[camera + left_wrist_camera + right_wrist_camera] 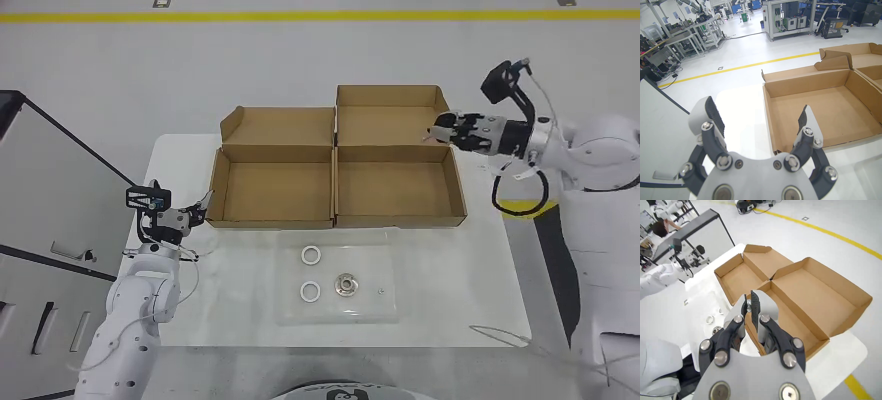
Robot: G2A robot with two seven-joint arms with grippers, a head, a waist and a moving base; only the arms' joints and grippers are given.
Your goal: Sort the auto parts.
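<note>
R claw [438, 132] at approx. 2 o'clock of table [450, 290], hanging over the folded-back lid of R box [400, 190], near the lid's 3 o'clock end. Jaws clenched nearly together, grasping small silvery bolt [748, 306]. Bolt sits betw. the ribbed pads [755, 306], up near the tips, touching both. L claw [759, 108] at 9 o'clock of table, just outside L box [275, 190] by its 9 o'clock wall. It is released, fingers spread wide, apart from the cardboard. Both boxes are brown cardboard, side by side on the 12 o'clock half of table, inner walls touching, lids laid back toward 12. Clear tray [360, 250] lies just beside the boxes on their 6 o'clock side. In tray: far white ring [312, 255], w/ near white ring [310, 292] at its 6 o'clock, apart. Metal flanged part [346, 284] just at 3 o'clock of near ring. Tiny part [381, 291] further toward 3, too small to ID.
</note>
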